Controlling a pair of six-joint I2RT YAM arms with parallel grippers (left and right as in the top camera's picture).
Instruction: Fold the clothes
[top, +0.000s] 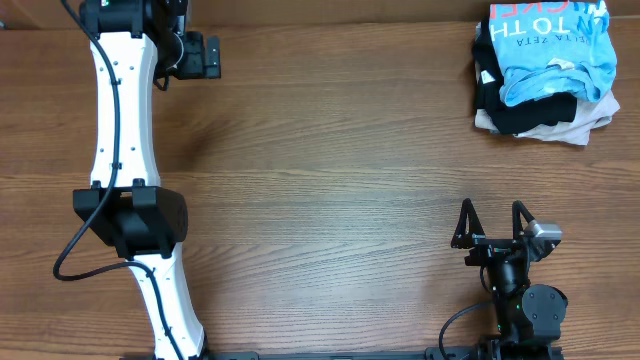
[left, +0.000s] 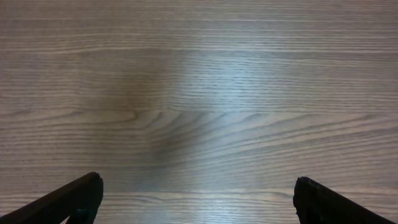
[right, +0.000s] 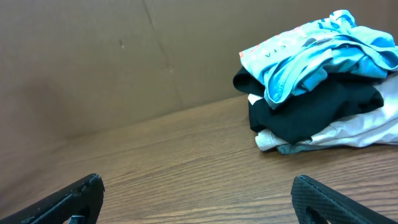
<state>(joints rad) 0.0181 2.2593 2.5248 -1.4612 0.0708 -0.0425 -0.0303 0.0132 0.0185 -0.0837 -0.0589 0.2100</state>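
At the far right corner of the desk (top: 330, 190), locate the light blue cloth T-shirt (top: 550, 55), beyond your nearer right end effector (top: 492, 212); it and the left end effector (left: 199, 190) stand wide open, empty.

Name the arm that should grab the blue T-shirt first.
Right. The right end effector, open, faces the light blue T-shirt on its own side; the left end effector is across the table.

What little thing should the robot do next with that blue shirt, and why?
Probably reach the right end effector forward to the light blue T-shirt. It is the nearer one, open and empty, and the shirt lies crumpled on top of the black garments in the far corner, not yet spread for folding.
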